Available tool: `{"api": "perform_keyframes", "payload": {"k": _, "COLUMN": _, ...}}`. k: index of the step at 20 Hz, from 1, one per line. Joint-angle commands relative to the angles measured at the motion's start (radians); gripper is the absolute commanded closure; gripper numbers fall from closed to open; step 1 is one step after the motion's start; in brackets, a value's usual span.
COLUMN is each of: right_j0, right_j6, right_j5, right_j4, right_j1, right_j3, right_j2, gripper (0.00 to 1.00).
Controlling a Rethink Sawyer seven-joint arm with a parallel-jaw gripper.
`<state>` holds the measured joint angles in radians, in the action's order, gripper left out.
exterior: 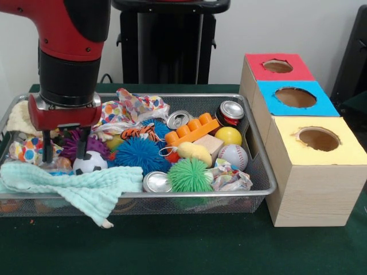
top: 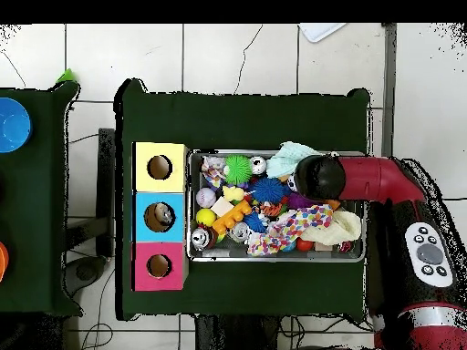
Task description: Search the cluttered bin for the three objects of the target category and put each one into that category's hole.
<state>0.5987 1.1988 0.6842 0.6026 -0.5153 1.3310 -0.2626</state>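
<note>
Rubber: we judge the soccer ball light, slick, probably firm.
Hold: none.
Gripper: fingers apart, astride nothing.

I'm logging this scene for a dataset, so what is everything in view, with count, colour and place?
Wire bin: 1, silver, on the green table.
Boxes with holes: 3, red top, blue top, yellow top, in a row beside the bin.
Spiky balls: 4, green, two blue, purple.
Soccer ball: 1, black and white, under the gripper.
Baseball: 1, white.
Yellow ball: 1.
Cans: 3, silver ends, one front, two rear.
Toy brick: 1, orange.
Towel: 1, mint, over the front rim.
Gripper: open, fingers straddling the bin's left clutter.
</note>
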Motion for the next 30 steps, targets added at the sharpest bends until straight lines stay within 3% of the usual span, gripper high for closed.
{"api": "perform_keyframes", "payload": {"k": 1, "right_j0": -0.013, "right_j6": 0.034, "right_j5": -0.029, "right_j4": 0.047, "right_j1": 0.051, "right_j3": 0.057, "right_j2": 0.013, "gripper": 0.00}}
{"api": "perform_keyframes", "payload": {"k": 20, "right_j0": -0.066, "right_j6": 0.038, "right_j5": -0.181, "right_j4": 0.131, "right_j1": 0.030, "right_j3": 0.038, "right_j2": 0.061, "gripper": 0.00}}
{"api": "perform_keyframes", "payload": {"k": 30, "right_j0": -0.088, "right_j6": 0.079, "right_j5": -0.202, "right_j4": 0.128, "right_j1": 0.081, "right_j3": 0.026, "right_j2": 0.096, "gripper": 0.00}}
